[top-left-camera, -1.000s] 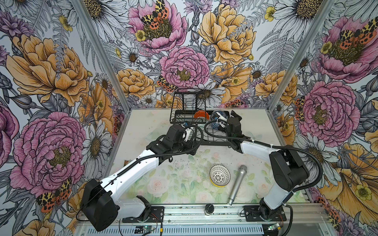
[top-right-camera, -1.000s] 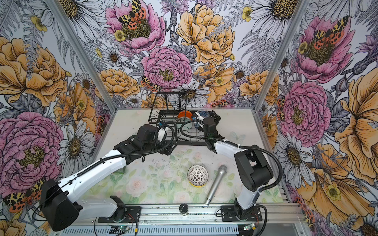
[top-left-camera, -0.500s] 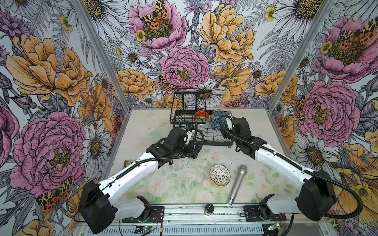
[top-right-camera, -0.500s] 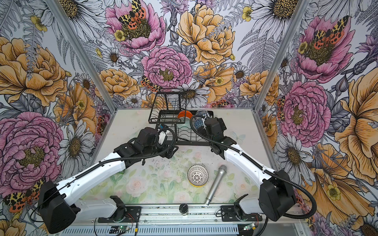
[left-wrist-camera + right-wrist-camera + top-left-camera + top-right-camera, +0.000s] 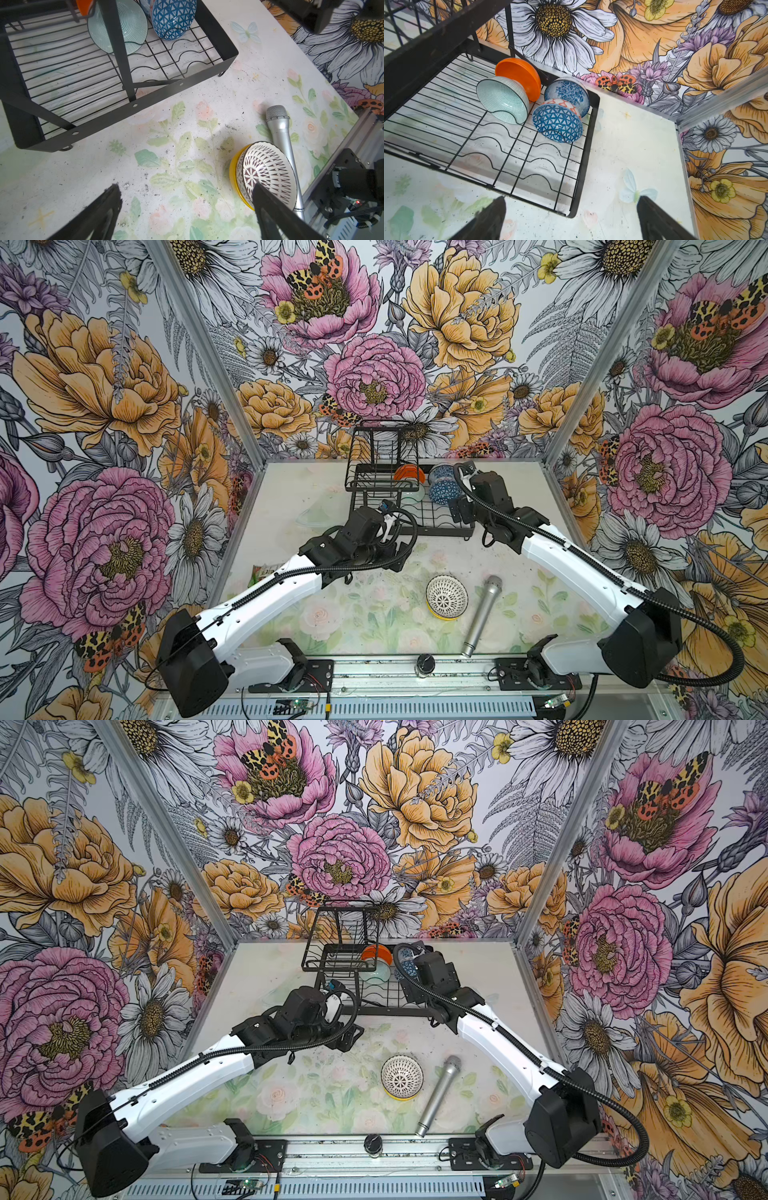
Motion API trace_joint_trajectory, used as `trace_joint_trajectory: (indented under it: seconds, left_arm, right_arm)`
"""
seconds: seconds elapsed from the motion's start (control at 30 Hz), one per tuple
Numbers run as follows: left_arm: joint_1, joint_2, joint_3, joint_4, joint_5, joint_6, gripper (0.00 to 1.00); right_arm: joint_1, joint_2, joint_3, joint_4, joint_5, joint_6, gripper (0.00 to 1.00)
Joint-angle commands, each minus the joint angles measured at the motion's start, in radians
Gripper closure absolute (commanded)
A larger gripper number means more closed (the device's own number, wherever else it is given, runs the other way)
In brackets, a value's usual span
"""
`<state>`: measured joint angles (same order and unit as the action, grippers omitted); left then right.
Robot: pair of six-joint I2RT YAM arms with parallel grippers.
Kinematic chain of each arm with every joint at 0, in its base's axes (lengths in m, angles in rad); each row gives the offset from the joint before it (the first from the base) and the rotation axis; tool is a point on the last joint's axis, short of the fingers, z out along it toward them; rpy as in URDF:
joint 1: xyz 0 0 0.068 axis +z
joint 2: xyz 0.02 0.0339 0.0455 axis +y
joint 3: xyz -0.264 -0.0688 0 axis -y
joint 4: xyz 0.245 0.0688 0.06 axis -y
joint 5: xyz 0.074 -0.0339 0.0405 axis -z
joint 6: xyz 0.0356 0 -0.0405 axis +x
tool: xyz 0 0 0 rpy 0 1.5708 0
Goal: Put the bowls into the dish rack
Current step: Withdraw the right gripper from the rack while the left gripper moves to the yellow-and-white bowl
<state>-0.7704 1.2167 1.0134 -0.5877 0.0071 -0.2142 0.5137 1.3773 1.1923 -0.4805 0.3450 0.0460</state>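
The black wire dish rack [image 5: 415,526] [image 5: 583,166] stands at the back of the table. In its far right part several bowls lean on edge: orange [image 5: 521,76], pale teal [image 5: 504,99], blue floral [image 5: 566,91] and blue geometric [image 5: 556,122]. A white black-lattice bowl [image 5: 446,597] [image 5: 268,172] sits nested in a yellow bowl [image 5: 234,172] on the table in front. My left gripper [image 5: 186,187] [image 5: 374,560] hangs open over the table between rack and nested bowls, empty. My right gripper [image 5: 571,199] [image 5: 461,510] is open and empty at the rack's near right corner.
A silver microphone [image 5: 482,614] [image 5: 280,133] lies right beside the nested bowls, not touching them. The rack's raised upper tier [image 5: 382,464] stands over its left part. A small black knob [image 5: 424,664] sits on the front rail. Flowered walls close in three sides.
My right gripper has drawn back from the bowls in the rack toward its near right corner, and that arm's elbow swung out to the right. The left gripper shifted slightly toward the front.
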Motion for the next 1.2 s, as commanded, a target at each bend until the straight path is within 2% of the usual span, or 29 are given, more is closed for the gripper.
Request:
trace_joint_trajectory:
  seconds: [0.0, 0.27, 0.57, 0.73, 1.17]
  left_arm:
    - [-0.009, -0.022, -0.007, -0.037, -0.027, -0.022, 0.01]
    - [-0.015, -0.041, -0.064, -0.034, -0.028, -0.05, 0.01]
    - [-0.051, -0.058, -0.102, -0.022, 0.02, -0.105, 0.01]
    - [-0.105, 0.024, -0.078, -0.011, 0.022, -0.112, 0.01]
    - [-0.277, 0.266, 0.076, -0.015, -0.089, -0.21, 0.06]
  right_arm:
    - [-0.004, 0.02, 0.061, -0.083, -0.073, 0.045, 0.01]
    - [-0.019, 0.004, 0.058, -0.158, -0.197, 0.063, 0.01]
    - [-0.047, 0.033, 0.081, -0.179, -0.223, 0.059, 0.0]
    - [-0.052, 0.037, 0.071, -0.179, -0.203, 0.057, 0.0]
    - [-0.074, 0.058, 0.075, -0.175, -0.178, 0.042, 0.01]
